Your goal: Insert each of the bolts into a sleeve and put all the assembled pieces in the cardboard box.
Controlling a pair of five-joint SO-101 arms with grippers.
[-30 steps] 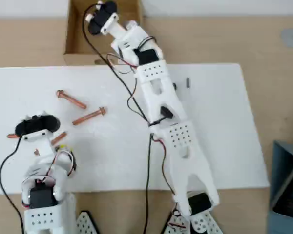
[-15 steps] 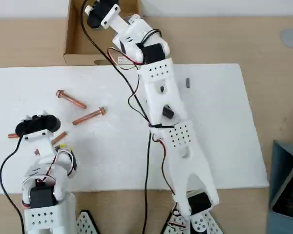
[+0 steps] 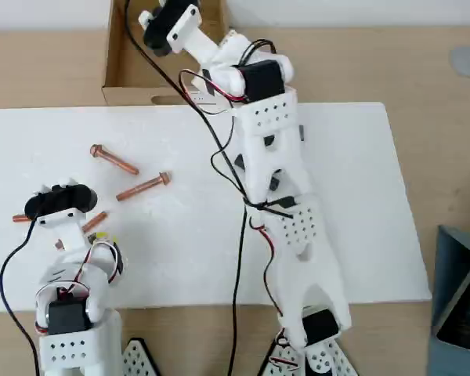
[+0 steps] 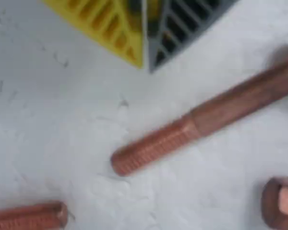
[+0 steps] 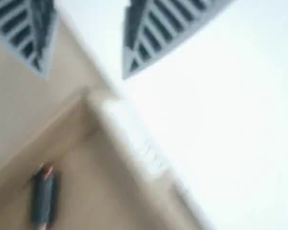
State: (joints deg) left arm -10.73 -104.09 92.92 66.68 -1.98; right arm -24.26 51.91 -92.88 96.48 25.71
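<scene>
My right gripper [image 3: 166,22] hangs over the cardboard box [image 3: 119,74] at the table's far edge. In the right wrist view its grey fingers [image 5: 156,28] stand open with nothing between them. Below them one assembled piece [image 5: 44,196], a dark sleeve with a copper bolt end, lies on the box floor. My left gripper [image 3: 59,202] sits low over the white mat's left side, its yellow and grey fingertips [image 4: 146,57] shut and empty just above a copper bolt [image 4: 201,120]. Two more bolts [image 3: 113,160] [image 3: 143,186] lie farther out on the mat.
The white mat [image 3: 360,235] covers the table's middle. A small dark sleeve [image 3: 301,133] lies beside the right arm. A grey bin [image 3: 458,298] stands at the right edge. Further bolts lie close by the left gripper [image 4: 26,215].
The right arm has swung to the right, its gripper moving toward the box's right side. The left arm has kept still.
</scene>
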